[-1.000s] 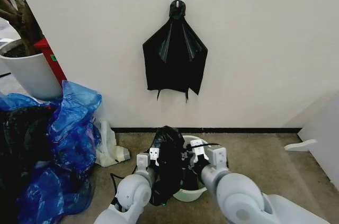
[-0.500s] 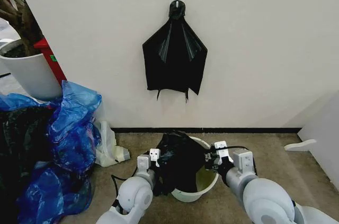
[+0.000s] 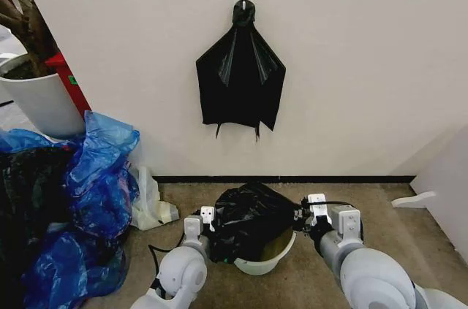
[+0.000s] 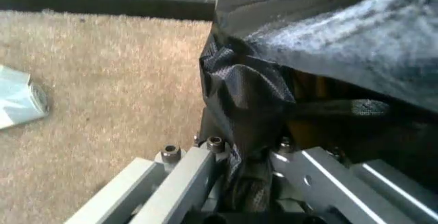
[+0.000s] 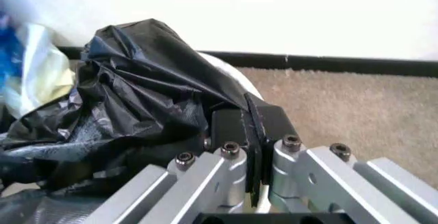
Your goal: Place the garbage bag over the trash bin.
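On brown carpet by a white wall, the thin glossy black garbage bag (image 3: 248, 218), light, limp and slippery, is draped over the small white bucket (image 3: 265, 265) and is best held at its edges, where the left claw (image 3: 205, 223) and right claw (image 3: 306, 214) are pinching it.

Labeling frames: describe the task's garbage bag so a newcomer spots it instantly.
Start at the white wall and drop to the carpet just below the black bunch hung on it. The garbage bag is the wrinkly glossy black plastic stretched over the trash bin, pinched between the left gripper and right gripper, unlike the blue bags further left.
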Controlling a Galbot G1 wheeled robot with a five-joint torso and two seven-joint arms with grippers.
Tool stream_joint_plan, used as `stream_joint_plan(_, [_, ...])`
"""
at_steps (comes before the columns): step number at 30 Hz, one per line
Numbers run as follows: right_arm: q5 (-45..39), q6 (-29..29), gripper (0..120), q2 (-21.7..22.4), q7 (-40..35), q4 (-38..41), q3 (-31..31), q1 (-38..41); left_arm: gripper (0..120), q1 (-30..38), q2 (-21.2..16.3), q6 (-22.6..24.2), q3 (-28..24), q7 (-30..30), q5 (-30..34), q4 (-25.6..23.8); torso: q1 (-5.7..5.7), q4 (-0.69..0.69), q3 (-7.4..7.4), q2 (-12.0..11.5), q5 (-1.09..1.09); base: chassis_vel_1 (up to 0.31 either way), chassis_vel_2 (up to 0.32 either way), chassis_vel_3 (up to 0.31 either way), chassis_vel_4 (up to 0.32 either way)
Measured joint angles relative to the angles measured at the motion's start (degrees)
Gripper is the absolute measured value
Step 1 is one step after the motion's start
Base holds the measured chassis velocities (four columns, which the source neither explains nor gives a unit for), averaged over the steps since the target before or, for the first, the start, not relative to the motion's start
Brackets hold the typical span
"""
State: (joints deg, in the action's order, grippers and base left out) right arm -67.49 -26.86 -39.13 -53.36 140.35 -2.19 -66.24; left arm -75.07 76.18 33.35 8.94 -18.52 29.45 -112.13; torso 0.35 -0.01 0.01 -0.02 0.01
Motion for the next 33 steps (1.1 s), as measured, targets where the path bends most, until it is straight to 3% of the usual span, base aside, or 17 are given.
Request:
stream_joint_plan(5, [0.3,0.0,0,0.6,0.3,1.9,0.9,0.4,2,-0.3,-0.9,-4.1,-0.1,3.4,0.1,-2.5,0.00,0.00,0.00,0.0,0.01,0.000,0.000,0.000,0.000])
stream_joint_plan(14, [-0.3,0.0,0,2.0,0.1,3.0,2.2,1.2,2,-1.1,-1.8,-6.2,2.6,7.1,-0.3,-5.9,0.00,-0.02,-0.01,0.0,-0.01,0.000,0.000,0.000,0.000])
stream_joint_plan(24, [-3.0,-0.5,0,2.6,0.5,2.3,5.3,0.9,2,-3.7,-2.3,-9.5,11.8,13.3,-0.7,-8.9,0.00,-0.01,-0.01,0.0,-0.01,0.000,0.000,0.000,0.000])
stream_joint_plan(33, [-3.4,-0.9,0,3.0,6.9,-3.3,8.1,-0.7,2,-6.4,-2.7,-9.8,18.5,18.5,2.2,-13.2,0.00,-0.01,-0.01,0.0,-0.01,0.000,0.000,0.000,0.000])
